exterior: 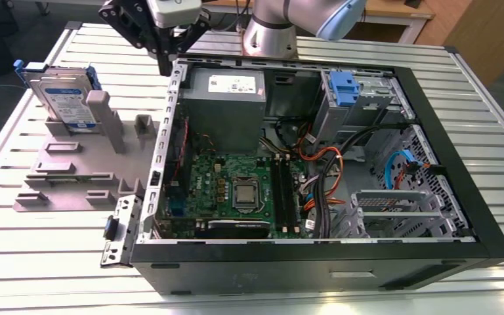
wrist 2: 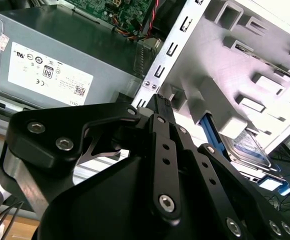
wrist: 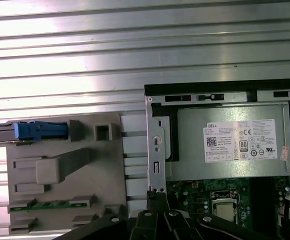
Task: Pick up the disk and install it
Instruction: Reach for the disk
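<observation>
The pincer [exterior: 163, 69] is hanging with its jaws closed on nothing, over the computer case's [exterior: 427, 256] far edge. The disk [exterior: 62, 98] is standing upright in the grey holder [exterior: 68, 177] on the worktop [exterior: 42, 262], at the exterior view's left

I see the disk [exterior: 62, 93] at upper left of the exterior view: silver, with a white-and-blue label and a blue caddy [exterior: 26, 67]. Grey fixture [exterior: 77, 167], green motherboard [exterior: 226, 187], black case [exterior: 322, 275], silver ribbed table [exterior: 42, 262].
</observation>
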You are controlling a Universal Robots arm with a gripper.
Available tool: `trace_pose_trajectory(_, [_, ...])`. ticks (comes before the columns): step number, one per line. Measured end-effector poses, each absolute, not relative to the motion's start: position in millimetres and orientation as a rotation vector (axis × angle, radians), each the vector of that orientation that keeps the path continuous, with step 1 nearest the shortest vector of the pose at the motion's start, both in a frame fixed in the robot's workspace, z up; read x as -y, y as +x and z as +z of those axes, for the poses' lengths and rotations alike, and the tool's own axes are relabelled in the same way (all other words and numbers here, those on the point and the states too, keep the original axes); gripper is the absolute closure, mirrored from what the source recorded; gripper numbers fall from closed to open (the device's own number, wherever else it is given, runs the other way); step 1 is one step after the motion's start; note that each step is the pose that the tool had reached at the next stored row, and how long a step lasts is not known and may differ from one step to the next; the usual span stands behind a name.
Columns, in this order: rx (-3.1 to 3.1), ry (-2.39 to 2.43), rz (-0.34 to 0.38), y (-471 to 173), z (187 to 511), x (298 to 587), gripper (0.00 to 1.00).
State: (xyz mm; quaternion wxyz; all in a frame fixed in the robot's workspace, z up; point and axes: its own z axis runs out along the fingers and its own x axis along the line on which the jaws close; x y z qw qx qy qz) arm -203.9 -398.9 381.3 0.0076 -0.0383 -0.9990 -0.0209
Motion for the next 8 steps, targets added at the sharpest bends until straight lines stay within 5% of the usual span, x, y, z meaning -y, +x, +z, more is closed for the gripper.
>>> trace_pose_trajectory(8, [3.123, -0.120, -0.065, -205.6, 381.0, 398.9, 0.89])
